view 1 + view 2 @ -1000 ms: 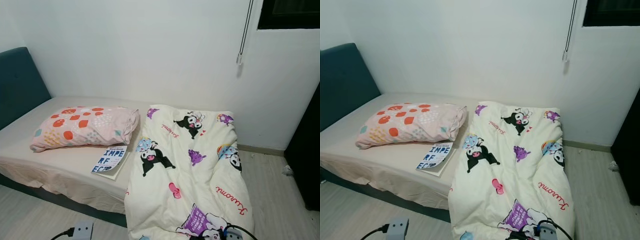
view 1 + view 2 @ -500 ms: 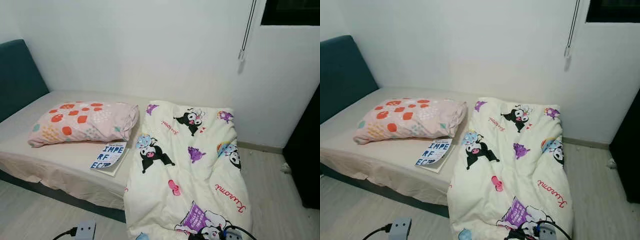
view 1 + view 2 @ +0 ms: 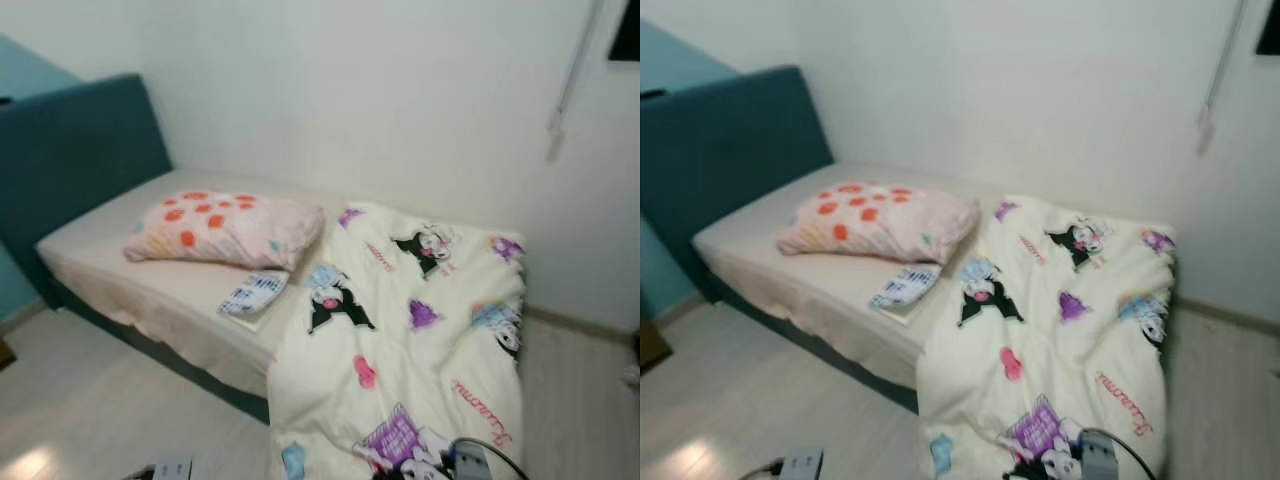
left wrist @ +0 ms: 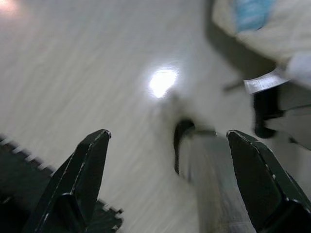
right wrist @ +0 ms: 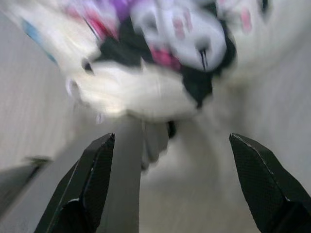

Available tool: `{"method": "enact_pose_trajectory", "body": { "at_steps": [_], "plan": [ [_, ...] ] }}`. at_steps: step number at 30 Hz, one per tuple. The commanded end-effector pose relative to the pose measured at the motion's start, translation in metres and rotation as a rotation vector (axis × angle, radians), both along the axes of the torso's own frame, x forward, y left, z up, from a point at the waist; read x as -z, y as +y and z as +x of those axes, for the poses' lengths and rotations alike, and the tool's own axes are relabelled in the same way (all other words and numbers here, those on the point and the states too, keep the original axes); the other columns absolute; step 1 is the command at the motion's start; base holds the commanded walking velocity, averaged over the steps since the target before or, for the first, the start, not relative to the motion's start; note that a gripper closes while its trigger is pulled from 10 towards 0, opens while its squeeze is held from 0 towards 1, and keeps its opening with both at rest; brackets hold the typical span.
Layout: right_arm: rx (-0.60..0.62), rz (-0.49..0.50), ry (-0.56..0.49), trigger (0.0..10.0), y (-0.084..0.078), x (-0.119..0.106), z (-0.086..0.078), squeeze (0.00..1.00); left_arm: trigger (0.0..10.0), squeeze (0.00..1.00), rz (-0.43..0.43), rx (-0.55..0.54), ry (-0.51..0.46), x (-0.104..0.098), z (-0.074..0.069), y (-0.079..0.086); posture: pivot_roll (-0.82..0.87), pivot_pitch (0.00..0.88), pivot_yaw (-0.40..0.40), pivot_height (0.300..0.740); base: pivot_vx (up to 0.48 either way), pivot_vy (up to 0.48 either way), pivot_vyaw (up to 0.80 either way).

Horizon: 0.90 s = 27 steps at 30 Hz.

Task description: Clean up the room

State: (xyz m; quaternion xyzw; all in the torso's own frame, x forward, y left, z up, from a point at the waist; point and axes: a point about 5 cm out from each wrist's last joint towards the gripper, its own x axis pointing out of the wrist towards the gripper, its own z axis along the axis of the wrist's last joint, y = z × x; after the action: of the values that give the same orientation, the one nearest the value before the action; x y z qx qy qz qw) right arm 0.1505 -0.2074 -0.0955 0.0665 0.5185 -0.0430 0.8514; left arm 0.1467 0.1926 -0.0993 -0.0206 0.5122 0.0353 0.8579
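A cream cartoon-print duvet (image 3: 410,340) lies across the foot half of the bed (image 3: 190,290) and hangs down to the floor. A pink spotted pillow (image 3: 225,228) rests on the mattress beside it, with a book (image 3: 253,295) lying in front of the pillow. My left gripper (image 4: 167,182) is open above the pale floor. My right gripper (image 5: 170,182) is open just below the duvet's hanging edge (image 5: 160,63), holding nothing.
A teal headboard (image 3: 75,160) stands at the bed's left end. White walls run behind the bed, with a blind cord (image 3: 565,90) hanging at the right. Pale wood floor (image 3: 90,400) spreads in front.
The whole picture has swung: the camera turned left and is blurred, so the headboard and floor at the left show more. Bed, pillow, book and duvet lie as before.
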Motion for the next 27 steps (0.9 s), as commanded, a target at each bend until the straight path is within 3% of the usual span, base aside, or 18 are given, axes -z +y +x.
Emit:
{"method": "enact_pose_trajectory", "body": {
  "at_steps": [1, 19, 27],
  "plan": [
    [-0.001, 0.009, 0.052, 10.0, 0.003, 0.006, -0.015, 0.00, 10.0, 0.00, 0.014, 0.023, -0.037, -0.005, 0.011, 0.002, -0.09, 0.000, -0.019, 0.740, 0.000, 0.000, 0.00],
    [0.002, 0.004, 0.060, 10.0, 0.000, 0.006, -0.018, 0.00, 10.0, 0.00, 0.007, 0.032, -0.028, -0.003, 0.007, -0.001, -0.09, 0.000, -0.017, 0.740, 0.000, 0.000, 0.00],
    [0.024, 0.009, 0.077, 10.0, 0.002, 0.009, -0.026, 0.00, 10.0, 0.00, -0.001, 0.023, -0.011, -0.001, 0.003, 0.001, -0.09, 0.000, -0.003, 0.740, 0.000, 0.000, 0.00]
  ]
}}
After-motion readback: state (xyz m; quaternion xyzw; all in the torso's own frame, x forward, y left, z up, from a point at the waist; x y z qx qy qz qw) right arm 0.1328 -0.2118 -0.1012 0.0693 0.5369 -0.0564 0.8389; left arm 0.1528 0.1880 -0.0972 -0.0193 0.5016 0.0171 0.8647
